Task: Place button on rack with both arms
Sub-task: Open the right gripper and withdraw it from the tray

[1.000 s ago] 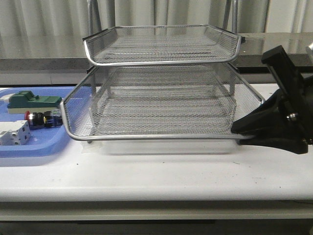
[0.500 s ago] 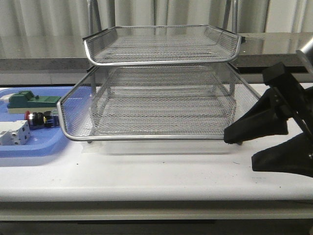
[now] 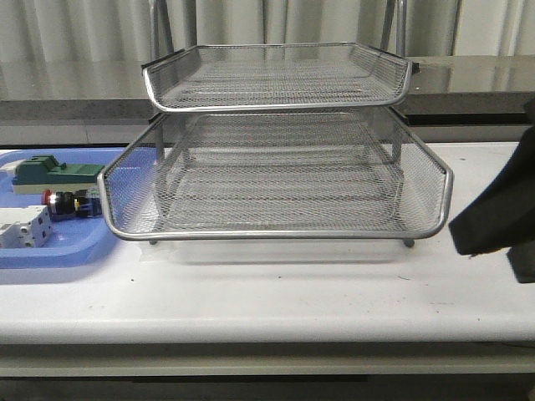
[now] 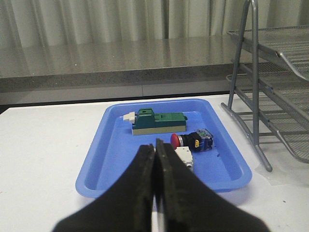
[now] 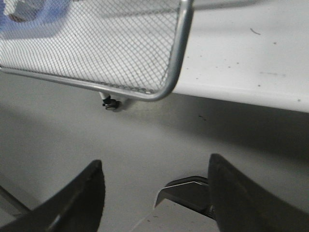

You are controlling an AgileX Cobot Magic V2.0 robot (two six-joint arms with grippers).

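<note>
Left of the rack [image 3: 276,167], the button [image 3: 71,203] lies in the blue tray [image 3: 50,251], untouched by either arm.

Inside that tray, the green block [image 3: 54,172] sits at the far side, the button lies on its side just nearer, red head pointing away from the rack, and the white block [image 3: 23,227] rests nearest the table's front edge. The left gripper [image 4: 155,159] hovers near the tray's front rim, fingers pressed together and empty, aimed toward the button. The silver wire rack stands on the white table [image 3: 267,301], its tiers bare. Right of the rack, the right gripper [image 5: 154,188] hangs by the lower tier's front corner, fingers spread wide apart, holding nothing.
</note>
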